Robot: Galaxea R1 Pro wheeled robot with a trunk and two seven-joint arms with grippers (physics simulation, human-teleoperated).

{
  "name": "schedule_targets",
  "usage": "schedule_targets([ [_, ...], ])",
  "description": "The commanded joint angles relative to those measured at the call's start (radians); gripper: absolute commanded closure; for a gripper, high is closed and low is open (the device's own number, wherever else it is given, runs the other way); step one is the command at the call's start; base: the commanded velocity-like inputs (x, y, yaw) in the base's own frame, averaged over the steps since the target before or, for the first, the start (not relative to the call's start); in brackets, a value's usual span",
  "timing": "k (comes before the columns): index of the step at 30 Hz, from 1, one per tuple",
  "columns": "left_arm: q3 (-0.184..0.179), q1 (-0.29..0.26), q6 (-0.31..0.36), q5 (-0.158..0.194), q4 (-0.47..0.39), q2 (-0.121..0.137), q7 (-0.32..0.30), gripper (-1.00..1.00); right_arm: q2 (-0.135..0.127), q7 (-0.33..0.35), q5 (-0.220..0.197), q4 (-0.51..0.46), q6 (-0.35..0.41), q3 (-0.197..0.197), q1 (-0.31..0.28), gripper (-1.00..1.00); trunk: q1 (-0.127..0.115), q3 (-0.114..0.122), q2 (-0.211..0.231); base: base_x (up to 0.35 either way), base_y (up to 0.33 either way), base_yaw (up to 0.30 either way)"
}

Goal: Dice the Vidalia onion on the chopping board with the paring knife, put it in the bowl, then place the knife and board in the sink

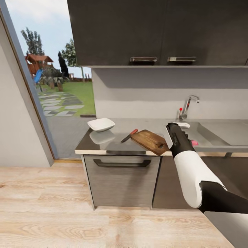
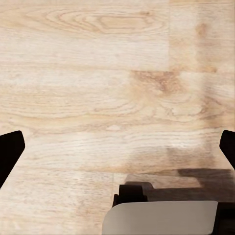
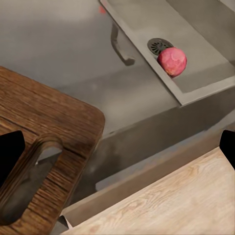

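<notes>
Vidalia onion (image 1: pixel 195 142) mostly hidden behind the right arm (image 1: pixel 193 168), sink (image 1: pixel 227 132) cut off.

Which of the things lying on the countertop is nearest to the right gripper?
The chopping board: its slot-handle end lies beside the right gripper; the paring knife and bowl lie farther left.

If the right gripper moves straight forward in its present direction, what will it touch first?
Probably the glossy grey steel countertop, between the brown wooden chopping board and the stainless-steel sink. The right gripper points there in its wrist view; depth is unclear. The reddish round onion lies off that line.
</notes>
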Motion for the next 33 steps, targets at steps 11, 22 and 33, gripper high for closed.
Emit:
schedule_targets([
  [11, 0.000, -0.001, -0.003, 0.002, 0.001, 0.000, 0.000, -1.00, 0.002, -0.002, 0.000, 0.001, 0.002, -0.002, -0.001, -1.00, 0.000, -0.019, -0.001, 0.000, 0.000, 0.000],
  [22, 0.000, -0.001, -0.003, 0.002, 0.001, 0.000, 0.000, -1.00, 0.002, -0.002, 0.000, 0.033, -0.020, -0.003, -0.001, -1.00, 0.000, -0.036, -0.001, 0.000, 0.000, 0.000],
  [33, 0.000, -0.001, -0.003, 0.002, 0.001, 0.000, 0.000, -1.00, 0.002, -0.002, 0.000, 0.045, -0.043, -0.002, -0.001, -1.00, 0.000, -0.054, -0.001, 0.000, 0.000, 0.000],
])
